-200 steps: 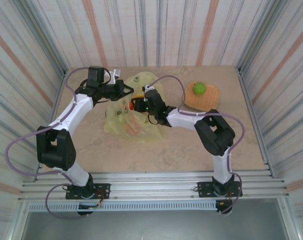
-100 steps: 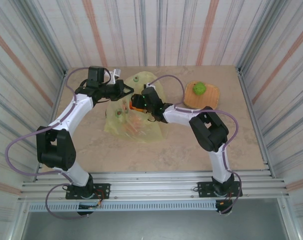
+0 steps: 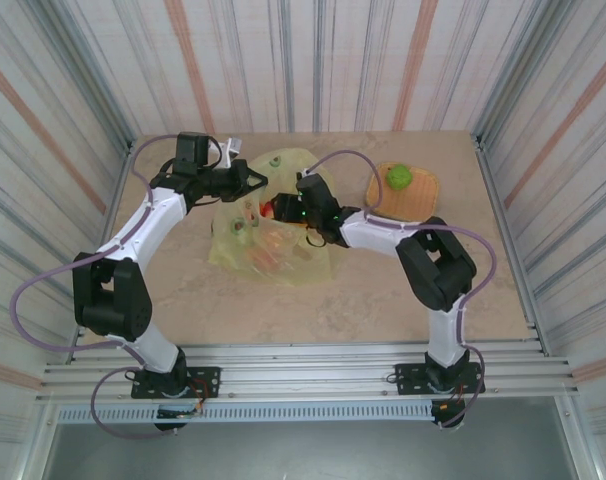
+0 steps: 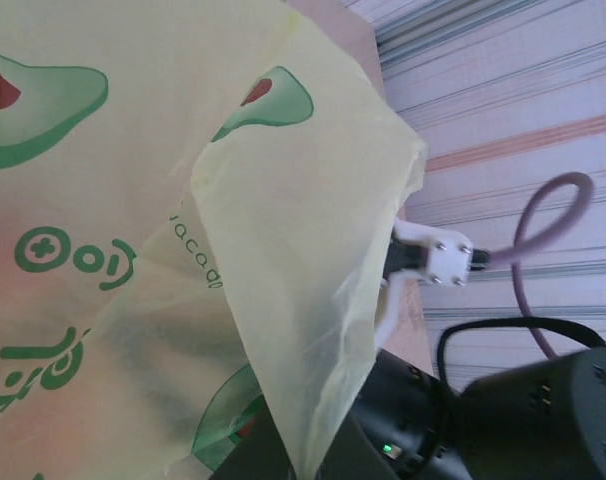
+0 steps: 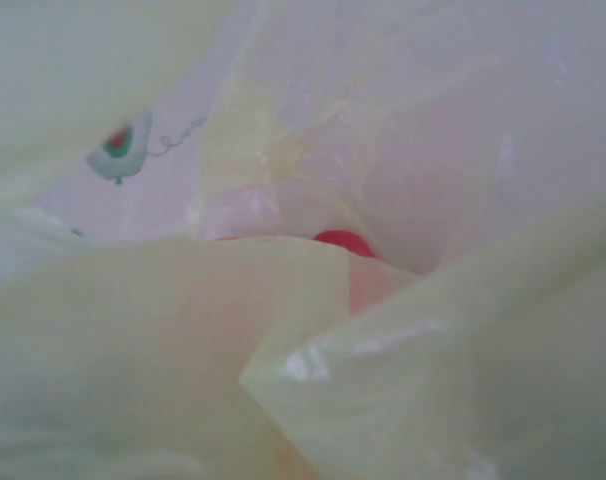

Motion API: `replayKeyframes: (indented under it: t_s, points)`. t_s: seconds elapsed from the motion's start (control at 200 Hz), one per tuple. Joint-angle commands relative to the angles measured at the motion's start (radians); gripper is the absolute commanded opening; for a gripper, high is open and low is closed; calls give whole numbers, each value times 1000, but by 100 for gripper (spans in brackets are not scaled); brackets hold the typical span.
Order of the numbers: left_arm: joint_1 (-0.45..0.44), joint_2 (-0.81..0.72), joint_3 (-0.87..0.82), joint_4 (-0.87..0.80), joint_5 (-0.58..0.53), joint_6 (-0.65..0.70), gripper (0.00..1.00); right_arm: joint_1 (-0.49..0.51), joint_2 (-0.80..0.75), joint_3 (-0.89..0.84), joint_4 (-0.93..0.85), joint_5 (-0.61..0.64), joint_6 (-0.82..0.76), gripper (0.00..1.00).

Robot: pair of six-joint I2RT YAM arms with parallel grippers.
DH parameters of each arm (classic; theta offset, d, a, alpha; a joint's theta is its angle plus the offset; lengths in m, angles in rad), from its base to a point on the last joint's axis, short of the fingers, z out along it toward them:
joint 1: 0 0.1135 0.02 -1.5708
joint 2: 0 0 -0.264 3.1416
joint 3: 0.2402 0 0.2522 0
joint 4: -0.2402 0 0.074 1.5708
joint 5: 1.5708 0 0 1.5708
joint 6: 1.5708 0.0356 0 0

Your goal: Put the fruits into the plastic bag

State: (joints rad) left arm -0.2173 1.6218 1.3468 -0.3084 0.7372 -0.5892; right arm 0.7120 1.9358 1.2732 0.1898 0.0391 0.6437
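At centre frame, my left tool is clenched on the plastic bag rim. My right tool sits at its mouth; whether released or clenched I cannot tell. One green fruit lies to its upper right on the tray, nearer my right arm.

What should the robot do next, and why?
Probably draw the right gripper back out of the plastic bag, towards the green fruit on the woven tray. That gripper sits at the bag's mouth, a red fruit lies inside the bag, and the left gripper holds the bag's edge up.
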Motion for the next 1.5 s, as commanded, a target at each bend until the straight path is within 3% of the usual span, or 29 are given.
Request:
replayKeyframes:
  t_s: [0.0, 0.496, 0.741, 1.067, 1.278, 1.493]
  points:
    - [10, -16, -3, 5, 20, 2, 0, -10, -93, -52, -24, -43, -62, 86]
    - [12, 9, 11, -11, 40, 8, 0, -40, -408, -229, -180, -78, -259, 86]
    - [11, 14, 11, -12, 39, 9, 0, -48, -475, -209, -353, 148, -294, 89]
    - [9, 20, 15, -19, 48, 12, 0, -85, -542, -208, -372, 176, -390, 91]
    - [7, 20, 17, -18, 51, 8, 0, -271, -590, -231, -403, 196, -437, 94]
    - [3, 21, 15, -19, 47, 11, 0, -477, -460, -156, -446, 186, -459, 96]
